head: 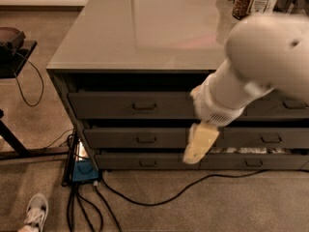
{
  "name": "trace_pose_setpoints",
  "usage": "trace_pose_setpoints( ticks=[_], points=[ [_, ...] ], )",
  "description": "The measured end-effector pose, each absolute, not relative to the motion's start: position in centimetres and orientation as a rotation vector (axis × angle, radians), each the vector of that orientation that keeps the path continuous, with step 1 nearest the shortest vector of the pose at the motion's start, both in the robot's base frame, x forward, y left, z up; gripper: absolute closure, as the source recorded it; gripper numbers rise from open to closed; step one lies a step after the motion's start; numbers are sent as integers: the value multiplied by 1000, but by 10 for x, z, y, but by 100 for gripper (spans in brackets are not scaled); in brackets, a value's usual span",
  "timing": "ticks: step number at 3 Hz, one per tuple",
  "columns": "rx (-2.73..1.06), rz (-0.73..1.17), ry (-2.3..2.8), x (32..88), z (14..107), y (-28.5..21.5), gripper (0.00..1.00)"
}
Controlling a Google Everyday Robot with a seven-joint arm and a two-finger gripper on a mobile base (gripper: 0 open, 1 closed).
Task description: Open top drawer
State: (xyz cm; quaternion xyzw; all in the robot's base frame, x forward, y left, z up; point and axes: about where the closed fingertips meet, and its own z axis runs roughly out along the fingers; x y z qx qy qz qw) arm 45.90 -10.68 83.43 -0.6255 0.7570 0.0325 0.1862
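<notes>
Grey and wide, with the tallest front panel, the top drawer (106, 105) sits directly under the glossy countertop (145, 28) in the camera view. Its small rectangular pull handle (144, 106) is centred on the panel, long axis horizontal. The pale cream gripper (195, 149) hangs from the white arm (241, 76), pointing down and left. Its tip overlaps the row of the shallower second drawer (120, 138), below and to the right of the handle and apart from it. It is spread fully open. As I judge it, the coming move means travelling up and leftward to the handle, then pulling straight out, across the handle's length. With 1 arm there is no choice of side.
</notes>
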Motion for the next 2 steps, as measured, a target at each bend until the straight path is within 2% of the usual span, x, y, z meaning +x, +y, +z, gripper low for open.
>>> trace_pose_setpoints(
  ticks=[1,2],
  points=[
    [-1821,195,2019,466,763,-53,0],
    [-1789,196,1931,508,719,-21,0]
  ],
)
